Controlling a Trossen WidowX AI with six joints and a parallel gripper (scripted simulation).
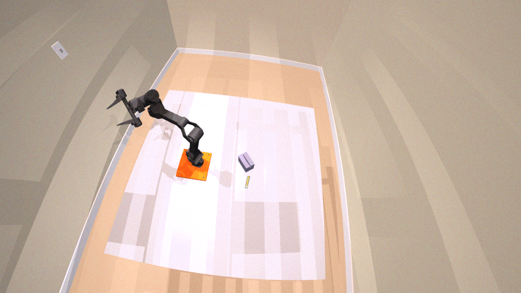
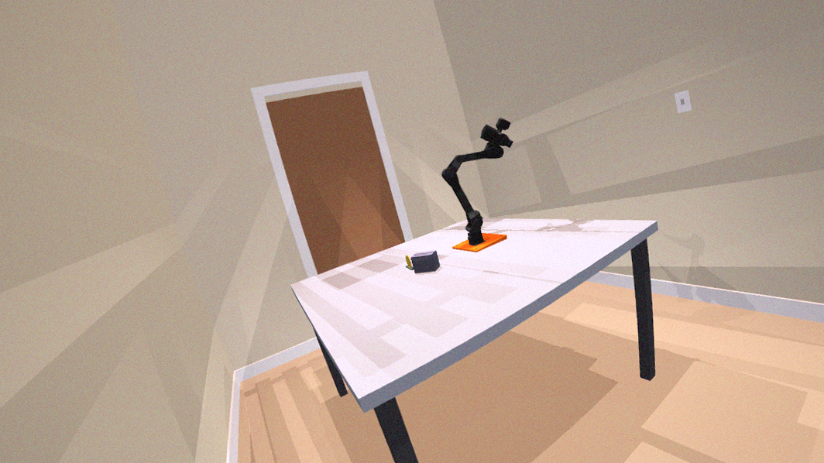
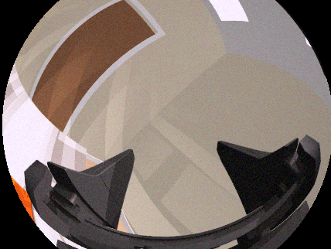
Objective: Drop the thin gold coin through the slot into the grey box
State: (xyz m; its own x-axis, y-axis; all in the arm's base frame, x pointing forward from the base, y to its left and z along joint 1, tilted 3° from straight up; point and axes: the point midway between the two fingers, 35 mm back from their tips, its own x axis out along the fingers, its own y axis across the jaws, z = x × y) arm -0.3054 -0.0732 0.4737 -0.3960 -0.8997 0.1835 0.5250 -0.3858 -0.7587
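Hand wide and unladen; coin still to be collected.
Left to right from above, we record the hand (image 1: 112, 116) (image 2: 505, 134) (image 3: 175, 150) holding nothing, the slotted box (image 1: 242, 160) (image 2: 425, 263), and just below it the coin (image 1: 247, 181) (image 2: 409, 261) in its holder (image 1: 246, 187) (image 2: 410, 268). We advise descending squarely, fingers flanking the coin's faces. The exterior view shows the coin upright; the wrist view shows neither coin nor box.

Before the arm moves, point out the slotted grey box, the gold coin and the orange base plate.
slotted grey box (image 1: 243, 163) (image 2: 426, 262): top view, its lid beside the slot; exterior view, its side wall
gold coin (image 1: 247, 180) (image 2: 408, 261): top view, its upper edge; exterior view, its face
orange base plate (image 1: 183, 174) (image 2: 497, 237): top and exterior views, bare surface near a corner
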